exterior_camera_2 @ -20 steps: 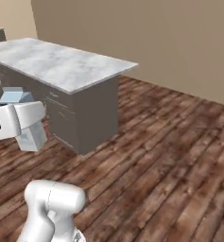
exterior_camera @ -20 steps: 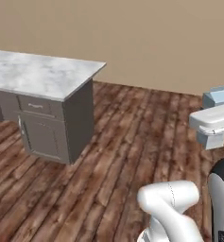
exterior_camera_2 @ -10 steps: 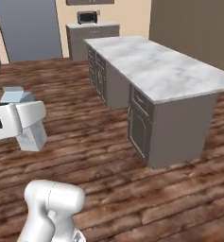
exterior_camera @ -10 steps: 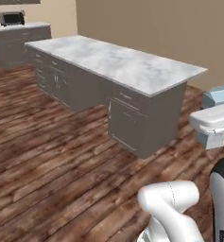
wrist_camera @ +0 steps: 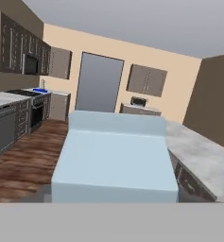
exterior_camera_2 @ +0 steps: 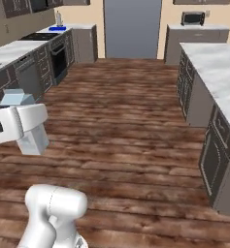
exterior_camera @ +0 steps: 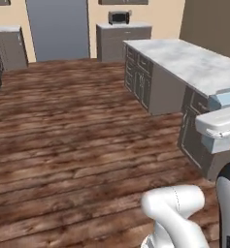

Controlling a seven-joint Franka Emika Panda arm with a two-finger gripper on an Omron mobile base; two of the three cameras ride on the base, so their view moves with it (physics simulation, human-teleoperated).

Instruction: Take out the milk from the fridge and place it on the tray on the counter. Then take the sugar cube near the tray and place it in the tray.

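In the left base view the milk sits clamped in the gripper at right; in the right base view the tray lies far ahead of the gripper on the counter; the hand view shows the carton close-up, no writing legible.

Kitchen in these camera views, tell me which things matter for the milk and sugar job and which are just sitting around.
For the job:
- the milk, held in the gripper
- the tray, blue, on the far counter
- the fridge, not in view

Just there:
- the microwave on the back cabinet
- the island with the marble top
- the oven under the counter
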